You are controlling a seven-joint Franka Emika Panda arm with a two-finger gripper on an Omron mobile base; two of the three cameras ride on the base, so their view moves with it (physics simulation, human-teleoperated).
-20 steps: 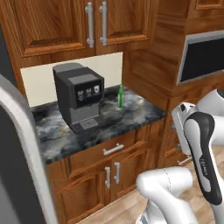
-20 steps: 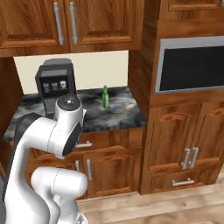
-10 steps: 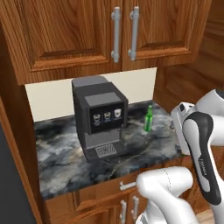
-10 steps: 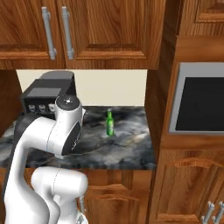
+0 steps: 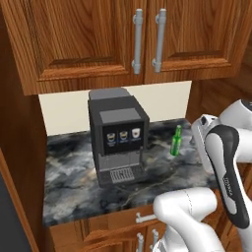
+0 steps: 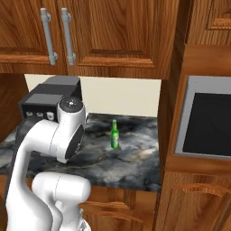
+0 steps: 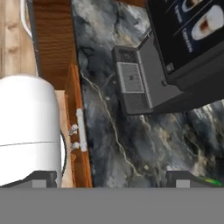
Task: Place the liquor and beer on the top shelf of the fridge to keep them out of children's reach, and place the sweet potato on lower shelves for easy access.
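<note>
No numbers can be read, but the arm bears the brand FRANKA. The coffee machine [image 5: 119, 138] bears three small drink pictures on its dark front panel [image 5: 123, 136]: cups of coffee, with small lettering. The beer [image 5: 176, 141] shows no legible label.

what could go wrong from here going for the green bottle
The beer is slim, tall and stands upright on the marble counter, so a sideways brush from the open hand could tip it over. The coffee machine sits close beside it on the same counter, so the arm's swing toward the bottle might clip the machine. The hand looks down at the machine's drip tray, not at the bottle, so it likely needs re-aiming first.
</note>
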